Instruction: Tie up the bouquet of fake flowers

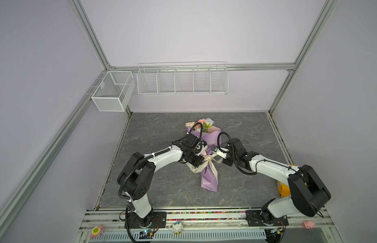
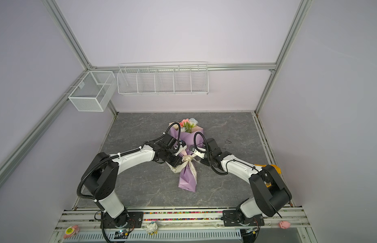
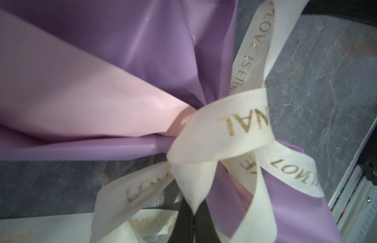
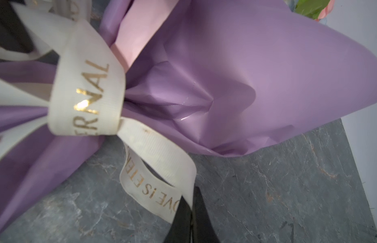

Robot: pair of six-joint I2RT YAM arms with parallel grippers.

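The bouquet of fake flowers (image 1: 208,178) (image 2: 187,178) lies along the middle of the grey table, its blooms (image 1: 202,123) pointing at the back wall. Lilac-and-pink paper (image 3: 162,52) (image 4: 246,73) is wrapped round it. A cream ribbon (image 3: 221,126) (image 4: 86,94) with gold lettering is wound round its waist (image 1: 209,160) in a knot with loops. My left gripper (image 3: 193,212) (image 1: 201,163) sits left of the knot, shut on a ribbon loop. On the other side, my right gripper (image 4: 193,212) (image 1: 221,161) is shut on another ribbon loop. The stems are hidden in the paper.
Two white wire baskets (image 1: 111,92) (image 1: 182,80) hang on the back walls. A yellow object (image 1: 282,187) lies behind the right arm's elbow. A small dark squiggle (image 1: 244,140) lies on the table (image 1: 162,189) to the right of the bouquet. The arms' base rail (image 1: 204,216) runs along the front.
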